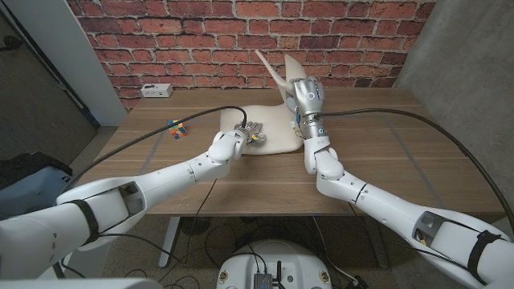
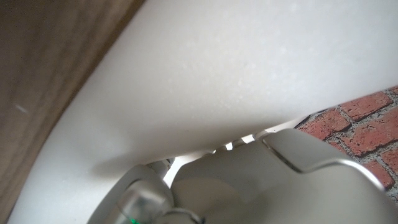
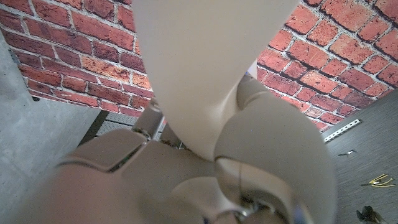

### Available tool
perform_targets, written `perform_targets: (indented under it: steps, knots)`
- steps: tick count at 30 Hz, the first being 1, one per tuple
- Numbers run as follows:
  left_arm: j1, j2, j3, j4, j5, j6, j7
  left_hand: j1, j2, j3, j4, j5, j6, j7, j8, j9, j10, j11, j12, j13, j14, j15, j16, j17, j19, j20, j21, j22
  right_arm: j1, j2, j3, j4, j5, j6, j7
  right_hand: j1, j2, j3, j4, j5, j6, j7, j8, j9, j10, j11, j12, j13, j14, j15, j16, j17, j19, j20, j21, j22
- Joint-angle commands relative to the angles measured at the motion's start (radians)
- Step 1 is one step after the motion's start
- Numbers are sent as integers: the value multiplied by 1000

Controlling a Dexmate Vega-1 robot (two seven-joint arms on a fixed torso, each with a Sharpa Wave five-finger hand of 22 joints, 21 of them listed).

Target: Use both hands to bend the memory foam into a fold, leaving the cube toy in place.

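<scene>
Head view: the memory foam [image 1: 269, 128] lies at the frame's centre on the table [image 1: 385, 160] — its right end lifted upright in the right hand [image 1: 306, 96]. The left hand [image 1: 250, 135] presses the flat part. The cube toy [image 1: 177, 128] sits to the left, apart from the foam.

Left wrist view: foam [image 2: 236, 74] spans the upper frame, the hand [image 2: 249, 186] below it against its surface.

Right wrist view: the fingers [image 3: 273, 155] hold the foam [image 3: 205, 56], which rises to the top centre.

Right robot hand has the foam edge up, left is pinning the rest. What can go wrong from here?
1. The foam may spring out of the right robot hand: it holds only the raised edge, by what the right wrist view shows.
2. The left robot hand presses near the front edge, so the sheet may slide rather than crease.
3. If it slides left, it may nudge the cube, which lies close by.
</scene>
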Motion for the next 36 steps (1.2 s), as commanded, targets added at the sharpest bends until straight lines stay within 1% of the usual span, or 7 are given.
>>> perform_targets:
  steps: [1,12,15,18,21,33,36]
  knots:
    - [12,10,-8,-18,0,3,2,-13,122,3,-10,5,-205,-29,6,5,-263,6,4,3,-193,2,5,2,-122,-6,7,3,20,25,-39,29,-68,16,-7,0,-7,6,5,8,20,-16,0,5,3,-8,3,2,15,-50,-8,4,2,-6,9,1]
    - [27,21,-16,-44,8,12,2,-13,123,3,-10,5,-206,-28,6,5,-266,5,4,3,-194,2,5,2,-123,-6,7,3,30,36,-65,28,-115,28,-2,0,-8,7,5,9,23,-23,-4,5,0,-19,3,6,15,-56,-13,9,10,-12,18,0]
    - [29,22,-17,-46,9,10,0,-13,123,3,-10,5,-206,-28,6,5,-266,7,4,3,-194,2,5,2,-124,-6,7,3,31,43,-66,25,-117,33,-2,3,-7,7,3,10,18,-28,-8,5,-3,-19,2,7,13,-58,-13,16,37,-16,32,0]
    - [31,21,-19,-45,7,8,1,-14,123,3,-10,5,-206,-29,6,5,-266,5,4,3,-194,2,5,2,-123,-6,7,3,34,55,-69,27,-123,32,-4,22,-6,6,-6,11,14,-29,-17,5,-5,-22,1,10,34,-70,1,40,135,-34,90,9]
    - [31,21,-19,-43,8,2,4,-14,123,3,-10,5,-206,-29,6,5,-267,6,4,3,-194,1,5,2,-124,-6,7,3,38,65,-75,30,-134,26,3,41,-12,-4,-13,11,17,-28,-21,6,3,-25,4,15,68,-69,40,77,161,-40,117,18]
    - [35,21,-26,-32,-1,-14,12,-14,123,3,-10,5,-206,-29,7,5,-266,8,5,3,-193,1,6,2,-124,-6,8,3,49,107,-93,62,-115,56,12,55,-8,-15,-7,12,39,-23,-23,6,38,-29,20,29,75,-71,70,127,140,-45,137,26]
    - [35,22,-28,-29,-3,-17,14,-14,123,4,-10,5,-206,-29,7,5,-265,8,5,3,-193,2,6,2,-124,-6,8,3,55,124,-99,78,-95,78,9,58,-6,-15,-5,13,40,-19,-26,7,39,-56,22,34,72,-72,68,135,136,-47,144,28]
